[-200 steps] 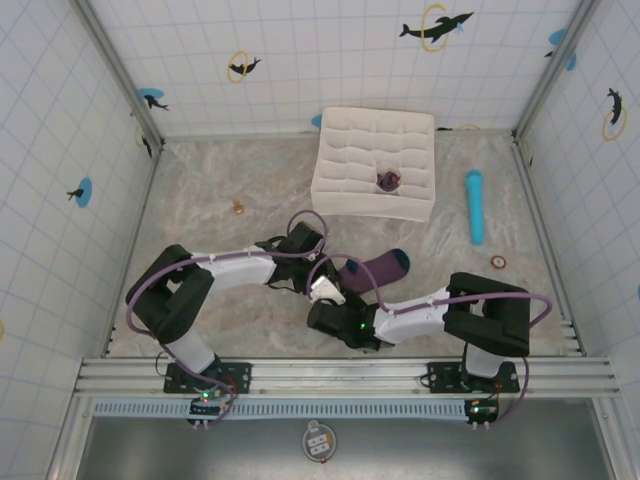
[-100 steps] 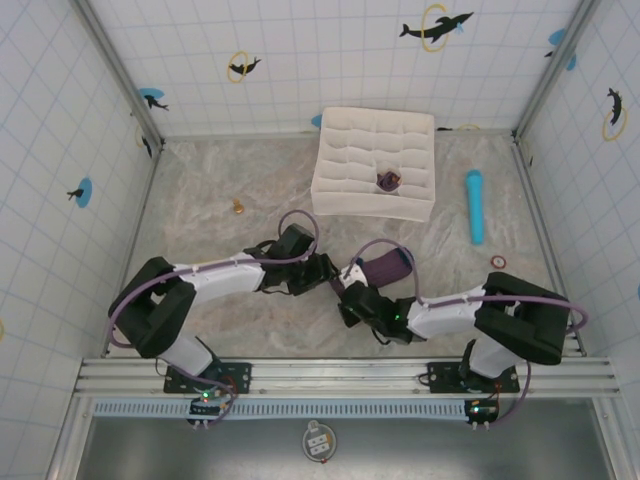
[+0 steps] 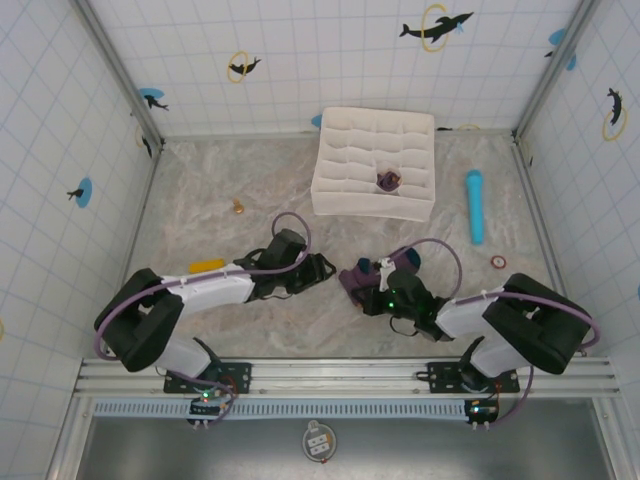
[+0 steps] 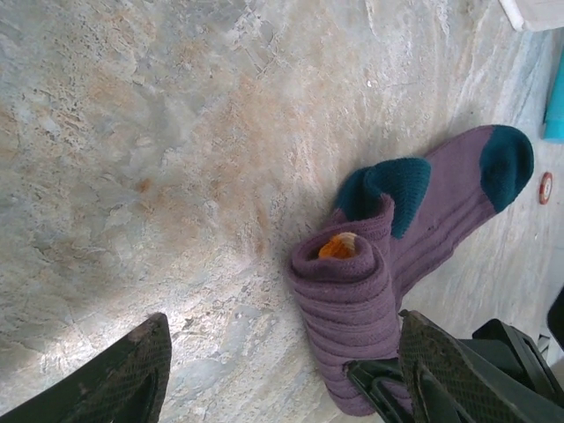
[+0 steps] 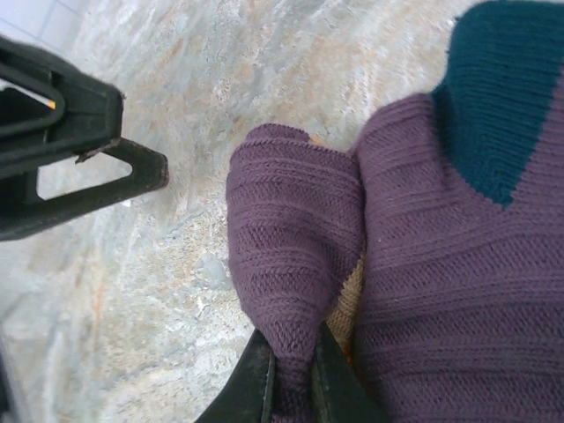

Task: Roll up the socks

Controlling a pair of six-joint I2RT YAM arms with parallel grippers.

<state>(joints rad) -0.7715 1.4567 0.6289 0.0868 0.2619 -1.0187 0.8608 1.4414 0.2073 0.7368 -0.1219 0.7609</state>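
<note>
The right pincer (image 5: 292, 366) is clamping the socks (image 5: 295, 238) (already partly rolled), likely to stop them unwinding; the left pincer (image 4: 282, 352) is hovering released alongside.

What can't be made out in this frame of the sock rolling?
Top view: the dark item in the white organizer is too small to identify.
Left wrist view: the sock roll hides its inner layers; whether both socks are inside is unclear.
Right wrist view: the teal patch is cut off by the top and right edges.
</note>
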